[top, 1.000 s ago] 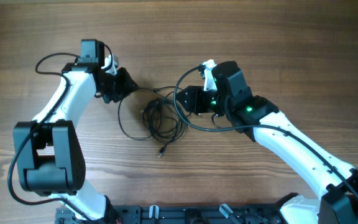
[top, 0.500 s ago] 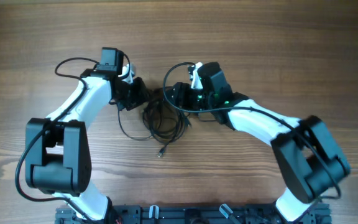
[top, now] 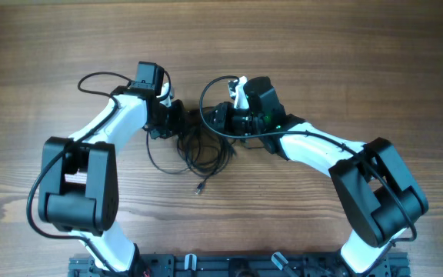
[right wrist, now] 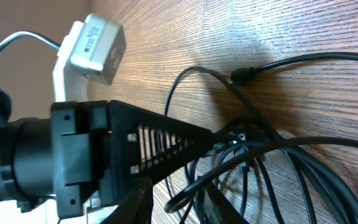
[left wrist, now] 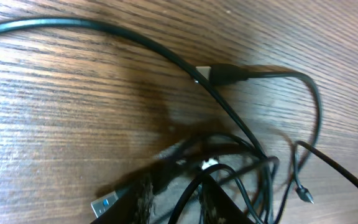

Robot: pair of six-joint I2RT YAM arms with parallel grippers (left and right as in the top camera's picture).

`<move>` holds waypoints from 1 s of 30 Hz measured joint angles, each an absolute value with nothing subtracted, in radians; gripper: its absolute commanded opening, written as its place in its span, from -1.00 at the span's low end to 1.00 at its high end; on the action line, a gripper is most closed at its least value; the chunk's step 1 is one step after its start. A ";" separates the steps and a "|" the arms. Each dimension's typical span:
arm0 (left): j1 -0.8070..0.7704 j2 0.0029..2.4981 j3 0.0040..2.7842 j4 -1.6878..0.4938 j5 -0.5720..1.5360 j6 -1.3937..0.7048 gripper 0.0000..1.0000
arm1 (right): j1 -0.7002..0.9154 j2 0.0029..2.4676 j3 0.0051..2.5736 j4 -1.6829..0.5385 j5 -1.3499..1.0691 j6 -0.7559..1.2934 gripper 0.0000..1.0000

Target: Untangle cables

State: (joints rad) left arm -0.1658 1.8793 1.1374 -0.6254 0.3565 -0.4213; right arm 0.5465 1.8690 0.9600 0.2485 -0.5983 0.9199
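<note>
The cables (top: pixel 202 150) lie as a tangled bunch of thin black cords on the wooden table between my two arms. One loose cord ends in a small plug (top: pixel 199 187) nearer the front. My left gripper (top: pixel 181 123) is at the tangle's upper left and my right gripper (top: pixel 210 121) at its upper right, almost facing each other. In the left wrist view the left gripper (left wrist: pixel 182 198) is open with a cable loop (left wrist: pixel 194 186) between its fingers, a USB plug (left wrist: pixel 104 204) beside it. The right gripper (right wrist: pixel 182 200) is open too, one cable (right wrist: pixel 194 186) running through the gap.
A whitish-silver plug (left wrist: pixel 204 73) lies beyond the tangle, and a small pin plug (left wrist: pixel 303 195) at its right. Thicker arm wires arc behind each wrist (top: pixel 98 77) (top: pixel 210 86). The left arm's black gripper body (right wrist: pixel 104 149) and white camera (right wrist: pixel 98 40) fill the right wrist view's left side.
The left gripper moved right and the right gripper moved left, both coming onto the tangle's upper edge. Both pairs of jaws have narrowed around cable strands.
</note>
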 measured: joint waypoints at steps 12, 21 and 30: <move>-0.168 1.889 1.137 -0.610 0.349 -0.428 -0.76 | 0.610 1.869 0.960 0.231 -0.442 0.918 -0.91; -0.170 1.889 1.137 -0.593 0.319 -0.432 -0.92 | 0.599 1.845 0.959 0.218 -0.408 0.816 -0.91; -0.170 1.889 1.137 -0.591 0.300 -0.432 -0.92 | 0.588 1.556 0.959 0.234 -0.422 0.801 -0.91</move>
